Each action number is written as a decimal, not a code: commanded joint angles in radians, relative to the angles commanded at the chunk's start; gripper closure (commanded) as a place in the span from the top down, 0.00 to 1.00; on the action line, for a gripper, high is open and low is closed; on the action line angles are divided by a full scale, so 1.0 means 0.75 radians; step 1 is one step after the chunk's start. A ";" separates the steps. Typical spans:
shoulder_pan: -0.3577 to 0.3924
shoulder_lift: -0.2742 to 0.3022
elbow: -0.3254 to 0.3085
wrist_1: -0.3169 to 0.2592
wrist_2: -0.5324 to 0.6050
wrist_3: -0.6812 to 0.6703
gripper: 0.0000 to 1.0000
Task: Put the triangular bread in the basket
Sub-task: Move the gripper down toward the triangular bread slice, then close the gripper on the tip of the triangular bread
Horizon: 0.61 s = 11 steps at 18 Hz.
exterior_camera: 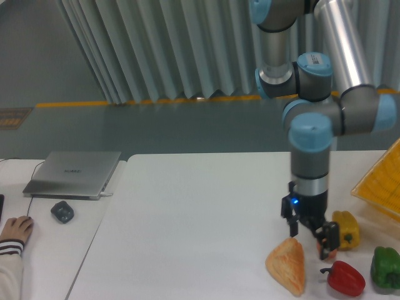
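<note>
The gripper is hanging low over the table near its front right corner, its fingers spread apart and gripping nothing. The bread is lying on the table just below and left of the fingers, close to the front edge. The basket is sitting tilted at the right edge, well apart from the bread. A yellow pepper, red pepper and green pepper are lying right of the gripper. A laptop is resting at the left.
</note>
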State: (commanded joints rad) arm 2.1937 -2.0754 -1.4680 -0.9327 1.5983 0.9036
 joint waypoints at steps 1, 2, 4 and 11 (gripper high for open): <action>-0.006 -0.006 -0.002 0.000 0.000 -0.010 1.00; -0.012 -0.018 -0.002 0.000 0.000 -0.020 1.00; -0.031 -0.043 0.000 0.002 0.008 -0.021 1.00; -0.037 -0.078 -0.008 -0.002 0.018 -0.010 1.00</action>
State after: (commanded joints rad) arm 2.1660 -2.1337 -1.4742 -0.9342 1.6122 0.8958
